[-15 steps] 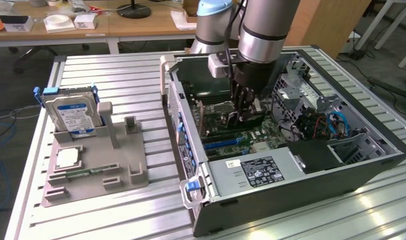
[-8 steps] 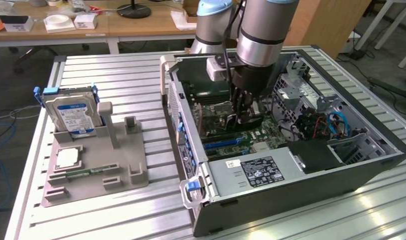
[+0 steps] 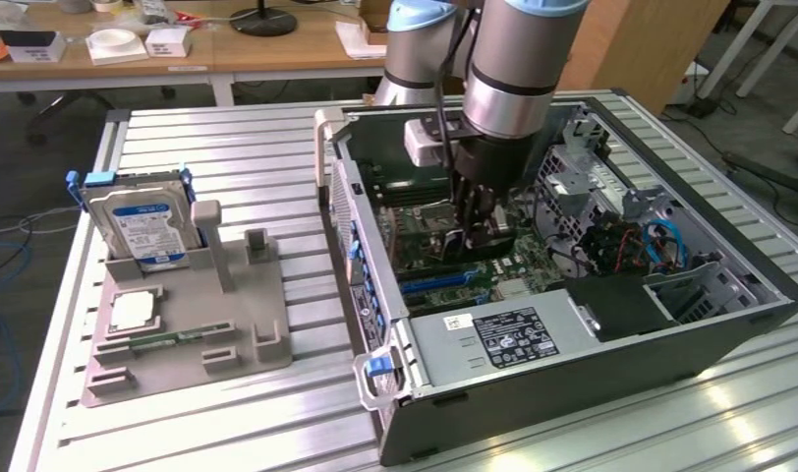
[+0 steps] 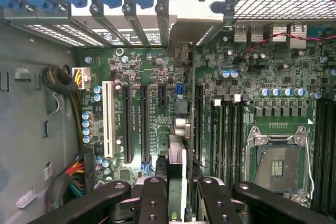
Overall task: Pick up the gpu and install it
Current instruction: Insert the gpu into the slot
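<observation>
In the exterior view, the gripper [image 3: 482, 239] is reaching down inside the open computer case [image 3: 713, 324] lying on its side on the slatted table [image 3: 215, 147], so the motherboard [image 3: 432, 258] is facing up for insertion from above; the hard drive [image 3: 140, 224] is standing in the grey holder [image 3: 190, 334] beside the case. In the wrist view, the fingers [image 4: 155, 195] are pinching the gpu [image 4: 177, 103] edge-on, its bracket end meeting the rear slot openings, seemingly lining it up over an expansion slot [image 4: 143, 124].
</observation>
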